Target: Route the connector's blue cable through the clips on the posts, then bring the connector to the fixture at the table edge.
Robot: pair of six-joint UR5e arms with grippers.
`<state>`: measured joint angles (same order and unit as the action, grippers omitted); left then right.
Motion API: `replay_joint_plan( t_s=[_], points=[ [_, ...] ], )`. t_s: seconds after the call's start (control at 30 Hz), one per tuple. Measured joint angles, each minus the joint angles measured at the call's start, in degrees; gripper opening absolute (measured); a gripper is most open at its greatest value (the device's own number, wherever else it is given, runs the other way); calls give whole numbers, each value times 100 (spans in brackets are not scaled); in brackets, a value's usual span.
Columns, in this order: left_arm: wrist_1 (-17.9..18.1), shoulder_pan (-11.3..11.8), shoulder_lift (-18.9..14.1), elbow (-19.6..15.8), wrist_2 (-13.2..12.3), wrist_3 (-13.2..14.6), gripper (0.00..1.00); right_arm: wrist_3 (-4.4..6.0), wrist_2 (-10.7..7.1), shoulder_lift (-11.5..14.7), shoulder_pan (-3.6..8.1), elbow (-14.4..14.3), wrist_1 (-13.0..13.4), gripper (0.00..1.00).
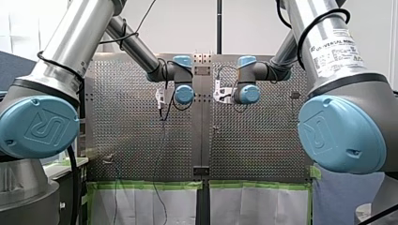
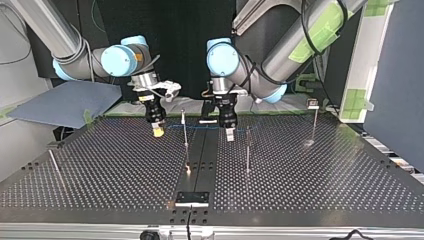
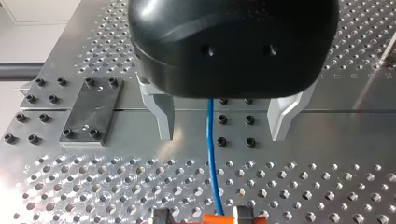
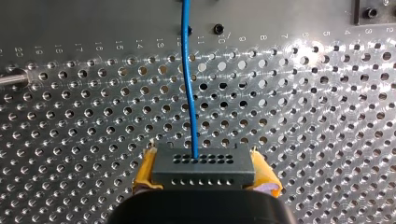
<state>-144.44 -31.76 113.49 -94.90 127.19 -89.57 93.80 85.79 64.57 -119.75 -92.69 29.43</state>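
Yellow pads (image 4: 145, 169) of my right end effector (image 4: 205, 173) clamp the dark grey rectangular connector (image 4: 204, 163); its blue cable (image 4: 189, 93) runs ahead above the perforated metal tabletop (image 4: 303, 116), passing between the 2 spread metal fingers (image 3: 163, 114) of my left end effector (image 3: 222, 135), touching neither.

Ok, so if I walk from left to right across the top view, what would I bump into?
thin rod → my right tool → first post → my left tool → second post → far post
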Motion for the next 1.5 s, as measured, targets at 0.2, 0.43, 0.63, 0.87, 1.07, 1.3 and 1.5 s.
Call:
replay_joint_plan(
  t_s=[0.2, 0.43, 0.63, 0.87, 1.07, 1.3, 1.5],
  points=[
    [3, -12, 0, -5, 115, 38, 32, 0, 0, -1, 4, 0, -14, 0],
    [8, -24, 1, -8, 162, 146, 0, 0, 0, 0, 6, 0, -23, 0],
    [85, -28, 1, -9, 140, 106, 0, 0, 0, 0, 5, 0, -30, 0],
    [93, -56, 4, -9, 70, 85, 0, 0, 2, -1, 5, -2, -83, 0],
    [138, -154, 9, -31, -101, 120, 0, 0, 87, -1, 14, -25, -258, 0],
    [203, -280, 129, -90, -99, 172, 0, -14, 342, 0, 63, -254, -310, 0],
    [303, -362, 255, -165, -65, 186, 0, -17, 378, -1, 150, -496, -193, 0]
  ],
)
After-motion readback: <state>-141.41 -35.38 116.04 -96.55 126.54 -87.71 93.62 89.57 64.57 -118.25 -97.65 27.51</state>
